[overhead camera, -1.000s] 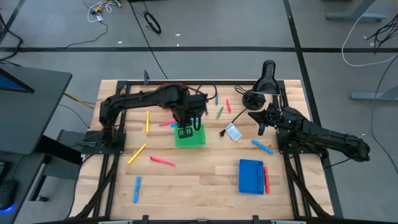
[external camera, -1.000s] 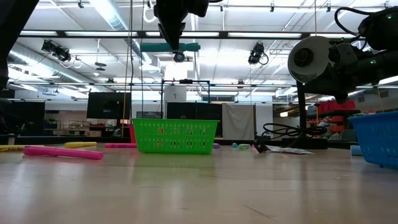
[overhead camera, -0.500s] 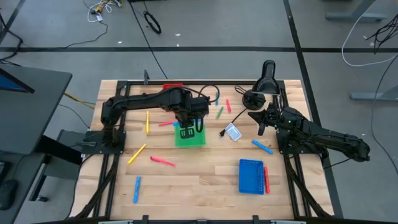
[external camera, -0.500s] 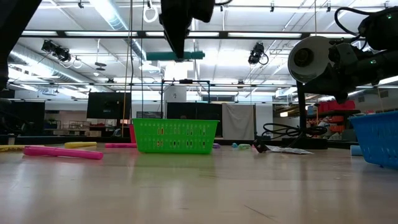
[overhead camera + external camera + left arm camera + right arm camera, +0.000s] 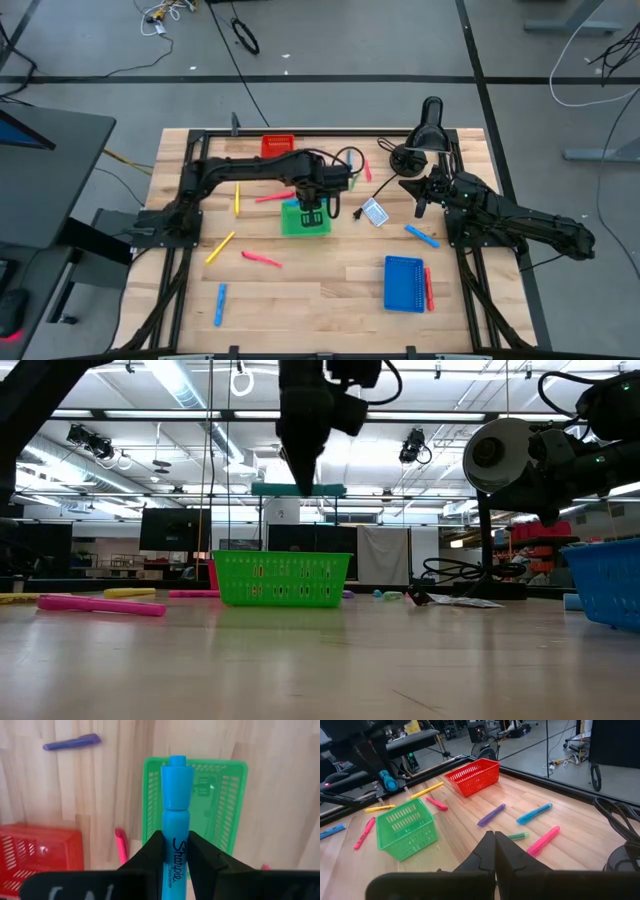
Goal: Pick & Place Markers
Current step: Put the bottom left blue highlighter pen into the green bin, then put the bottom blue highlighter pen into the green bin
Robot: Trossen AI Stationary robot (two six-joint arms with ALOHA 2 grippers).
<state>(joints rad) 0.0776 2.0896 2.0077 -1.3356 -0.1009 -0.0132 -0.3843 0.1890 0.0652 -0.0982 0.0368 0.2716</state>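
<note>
A pale wooden table (image 5: pixel 320 290) stands on a grey floor strewn with cables, and the low view looks across it into a workshop hall with strip lights and dark screens. From overhead, markers lie scattered: a yellow one (image 5: pixel 237 196) toward nine o'clock of the green tray (image 5: pixel 296 226), a pink one (image 5: pixel 261 259) toward seven o'clock, a blue one (image 5: pixel 421 236) out at three o'clock, beyond the small card (image 5: pixel 374 212). The left gripper (image 5: pixel 312 213) hangs over the green tray, its fingers clamped on a blue marker (image 5: pixel 175 820). The overhead picture hides part of that marker under the arm, I think; the left wrist view shows it plainly, cap end poking out above the tray, with a purple marker (image 5: pixel 71 742) and the red tray (image 5: pixel 40 847) off to the sides. The low view shows it level, well above the tray's rim. The right gripper (image 5: pixel 494 840) waits near the table's two o'clock corner, fingers pressed together on nothing. A blue tray (image 5: pixel 404 283) sits toward five o'clock.
</note>
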